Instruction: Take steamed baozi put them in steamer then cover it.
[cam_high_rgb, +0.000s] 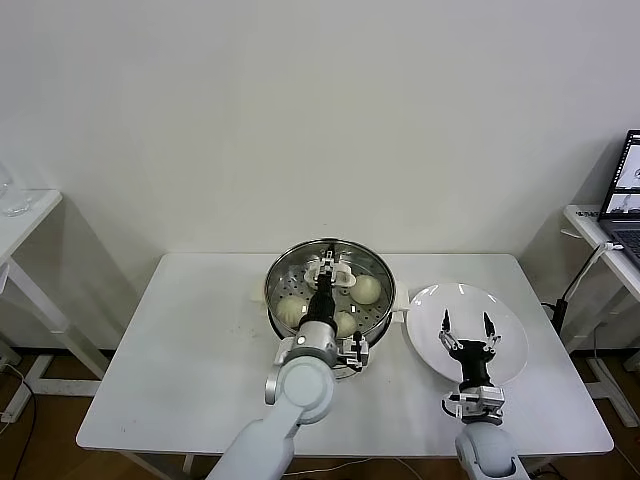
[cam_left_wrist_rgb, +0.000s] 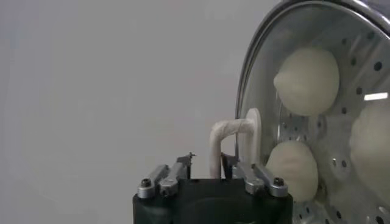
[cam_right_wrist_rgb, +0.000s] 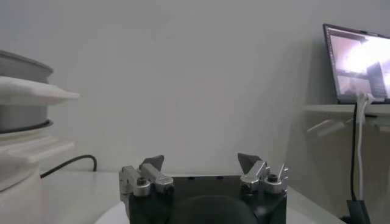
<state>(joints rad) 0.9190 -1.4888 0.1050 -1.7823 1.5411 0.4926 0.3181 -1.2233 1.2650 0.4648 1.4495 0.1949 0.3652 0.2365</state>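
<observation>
At frame centre, the left end effector (cam_high_rgb: 331, 271) hovers over the glass lid's white handle (cam_left_wrist_rgb: 234, 141), fingers parted around it without gripping. The lid covers the steamer (cam_high_rgb: 372, 322), baozi (cam_high_rgb: 366, 289) visible inside. Lower right, the right end effector (cam_high_rgb: 468, 329) waits wide open and empty above a white plate (cam_high_rgb: 510, 345) on the tabletop (cam_high_rgb: 180, 350).

Both arms: glossy light-grey rounded shells, fat cylindrical joints. Left gripper (cam_high_rgb: 330, 270): black wrist block, silver metal finger brackets with dark screws. Right gripper (cam_high_rgb: 468, 330): same black body, two dark pointed fingers (cam_high_rgb: 445, 326) on silver mounts, bolt heads visible, white-grey bracket block below the wrist
</observation>
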